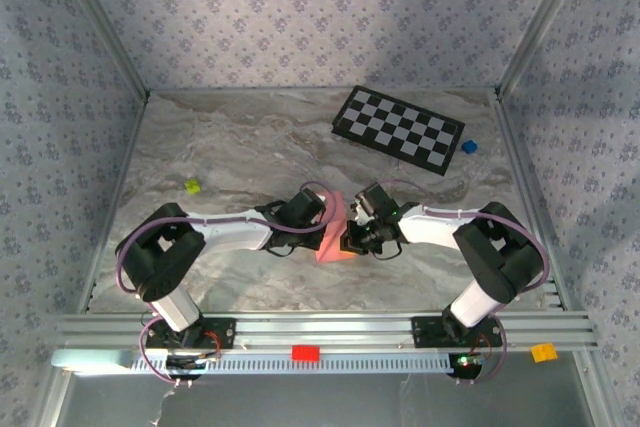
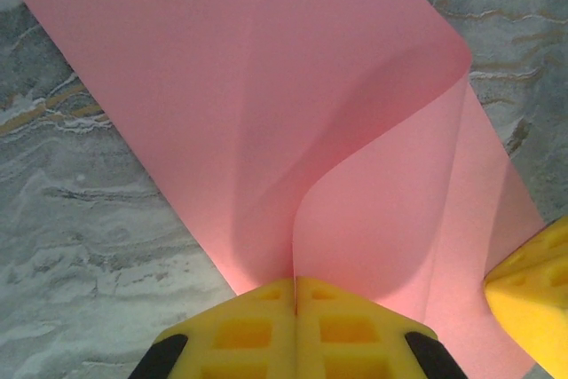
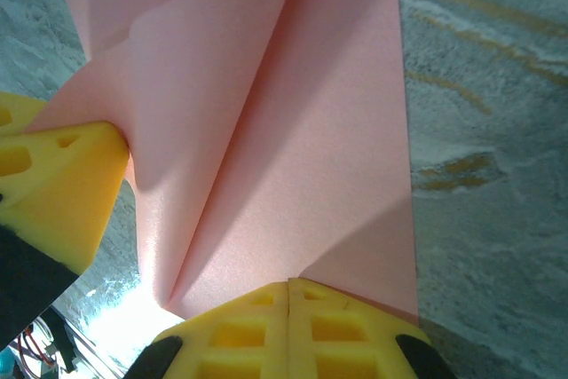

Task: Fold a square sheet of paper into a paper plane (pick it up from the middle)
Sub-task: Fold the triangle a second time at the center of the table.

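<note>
My left jaws and right jaws are both clamping the sheet of paper (image 2: 266, 86), holding it on the desk (image 1: 230, 147), nearer me than the checkerboard (image 1: 400, 130). Thin, light, floppy: it is asking for gentle edge pinches.

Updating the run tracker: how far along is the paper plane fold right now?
Done: sheet of paper is pinched by the left gripper and right gripper, both shut on it. In hand: it bends between them, one long crease visible in the right wrist view. Left: most folds, apparently; no pointed dart yet.
</note>
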Controlling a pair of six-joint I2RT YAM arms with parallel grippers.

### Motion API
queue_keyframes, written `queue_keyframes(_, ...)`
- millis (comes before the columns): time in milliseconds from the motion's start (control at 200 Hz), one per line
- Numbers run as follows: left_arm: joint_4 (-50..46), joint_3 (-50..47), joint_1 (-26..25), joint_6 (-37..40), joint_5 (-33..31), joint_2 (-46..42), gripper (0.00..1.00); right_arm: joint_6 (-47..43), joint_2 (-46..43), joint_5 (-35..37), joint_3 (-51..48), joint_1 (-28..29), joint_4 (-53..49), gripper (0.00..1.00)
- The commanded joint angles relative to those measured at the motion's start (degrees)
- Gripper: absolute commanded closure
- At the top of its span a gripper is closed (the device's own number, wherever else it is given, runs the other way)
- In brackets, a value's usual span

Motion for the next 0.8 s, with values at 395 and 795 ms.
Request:
queue_keyframes(395,0.09,0.32,0.68,0.85,1.3,3.41,0.99,-0.88,0.19,1.67,-1.14,-0.73,-3.15,0.94)
queue_keyframes(795,0.72,-0.41,0.66,0.04,2.0,0.91,0.99,1.72,-4.06,-0.3,0.15,-2.93,2.52,0.92)
